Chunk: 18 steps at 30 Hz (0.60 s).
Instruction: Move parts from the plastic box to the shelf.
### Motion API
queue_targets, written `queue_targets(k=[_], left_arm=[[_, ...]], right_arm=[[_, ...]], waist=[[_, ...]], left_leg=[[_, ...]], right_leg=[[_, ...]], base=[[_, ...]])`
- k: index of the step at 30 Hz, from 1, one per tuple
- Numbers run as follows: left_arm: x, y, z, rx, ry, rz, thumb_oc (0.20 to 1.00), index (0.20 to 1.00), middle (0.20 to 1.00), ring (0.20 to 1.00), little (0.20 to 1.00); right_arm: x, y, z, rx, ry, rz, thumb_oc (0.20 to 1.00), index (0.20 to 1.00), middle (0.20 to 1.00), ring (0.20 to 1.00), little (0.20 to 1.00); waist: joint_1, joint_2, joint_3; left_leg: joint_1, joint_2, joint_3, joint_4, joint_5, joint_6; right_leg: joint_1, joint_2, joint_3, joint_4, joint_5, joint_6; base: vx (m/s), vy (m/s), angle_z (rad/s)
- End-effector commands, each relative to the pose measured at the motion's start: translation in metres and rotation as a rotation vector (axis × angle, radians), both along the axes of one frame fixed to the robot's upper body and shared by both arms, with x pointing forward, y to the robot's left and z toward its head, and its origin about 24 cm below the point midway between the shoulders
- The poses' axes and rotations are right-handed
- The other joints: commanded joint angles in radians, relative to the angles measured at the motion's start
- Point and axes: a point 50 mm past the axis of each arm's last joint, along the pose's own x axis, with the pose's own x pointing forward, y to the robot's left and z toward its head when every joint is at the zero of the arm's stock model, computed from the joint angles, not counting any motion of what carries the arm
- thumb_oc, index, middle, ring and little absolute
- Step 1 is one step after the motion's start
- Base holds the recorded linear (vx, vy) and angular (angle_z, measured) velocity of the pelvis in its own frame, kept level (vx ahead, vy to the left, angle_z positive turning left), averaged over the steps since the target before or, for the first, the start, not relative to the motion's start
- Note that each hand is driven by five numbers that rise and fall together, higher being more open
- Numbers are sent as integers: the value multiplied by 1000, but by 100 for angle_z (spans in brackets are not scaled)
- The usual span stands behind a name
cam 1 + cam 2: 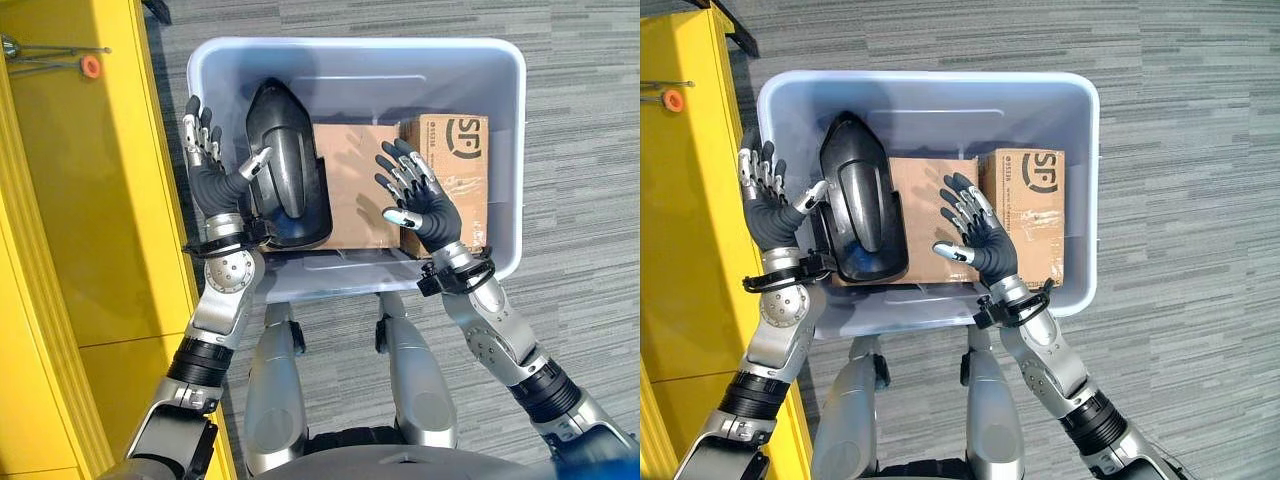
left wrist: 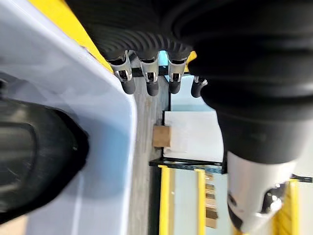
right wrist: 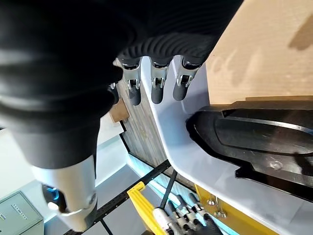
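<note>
You haven't moved anything yet: the black part (image 1: 285, 165) still lies in the plastic box (image 1: 510, 150) between your left robot hand (image 1: 210, 170) and right robot hand (image 1: 420, 200), both spread open, holding nothing

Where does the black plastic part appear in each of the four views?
Left eye view: black part in the box's left half, beside the left hand.
Right eye view: left half again, partly over the flat cardboard.
Left wrist view: dark blurred shape at the left edge.
Right wrist view: lower right.
Shared landmark: the pale plastic box.
</note>
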Motion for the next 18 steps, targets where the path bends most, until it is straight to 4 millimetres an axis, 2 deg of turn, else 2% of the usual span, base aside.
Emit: queue_targets(k=[1,3,10,18], left_arm=[[-2,17,12,58,-67,63,1000,1000,1000,1000,1000],[-2,17,12,58,-67,63,1000,1000,1000,1000,1000],[2,21,-8,66,32,81,1000,1000,1000,1000,1000],[-4,34,-27,48,105,133,1000,1000,1000,1000,1000]], right_arm=[[-17,-2,27,82,-145,34,1000,1000,1000,1000,1000],[-17,-2,27,82,-145,34,1000,1000,1000,1000,1000],[-16,-3,25,72,-139,25,1000,1000,1000,1000,1000],[-17,-9,23,75,-134,4,1000,1000,1000,1000,1000]], waist=[[12,-39,-2],[12,-39,-2],[11,-45,-2],[14,-48,-2]], left_leg=[[17,54,-40,36,-8,-43],[17,54,-40,36,-8,-43],[1,53,-41,29,-2,-41],[-22,52,-45,29,1,-42]], right_leg=[[-1,-60,-77,57,3,38],[-2,-60,-77,58,3,38],[-19,-59,-79,58,5,38],[-36,-57,-84,55,7,37]], base=[[0,0,0],[0,0,0],[0,0,0],[0,0,0]])
